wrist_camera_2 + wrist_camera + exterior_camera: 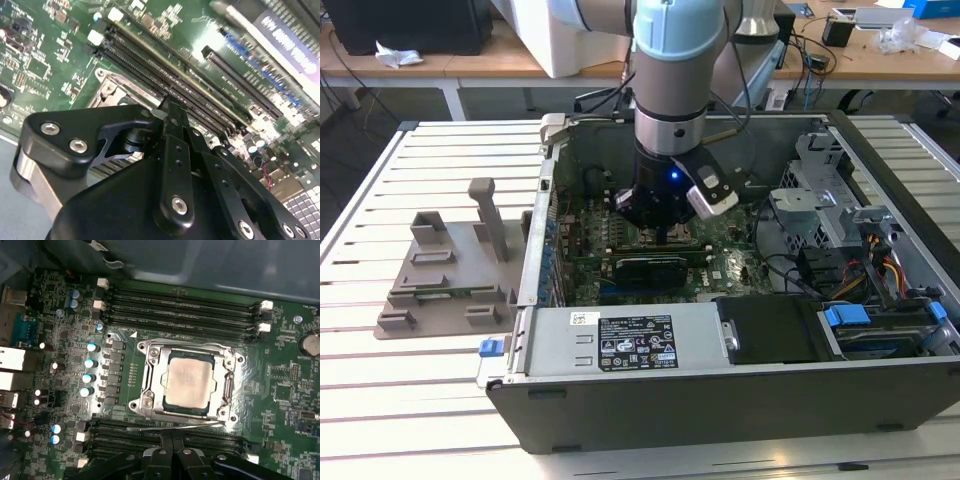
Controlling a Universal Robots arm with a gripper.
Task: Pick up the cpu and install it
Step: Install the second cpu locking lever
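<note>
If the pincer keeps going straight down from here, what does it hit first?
Probably the motherboard, at the memory slots beside the socket, where the cpu already sits. The pincer points down just off the socket's edge; depth is unclear.

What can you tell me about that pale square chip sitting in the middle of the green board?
In the first wrist view the cpu is a thin, flat square with a dull silvery metal top bearing faint print. It lies level inside the socket frame, a shiny metal surround with screws at its corners, on the green motherboard between rows of black memory slots. The gripper sits just beside the socket, fingers together, not touching the chip.
</note>
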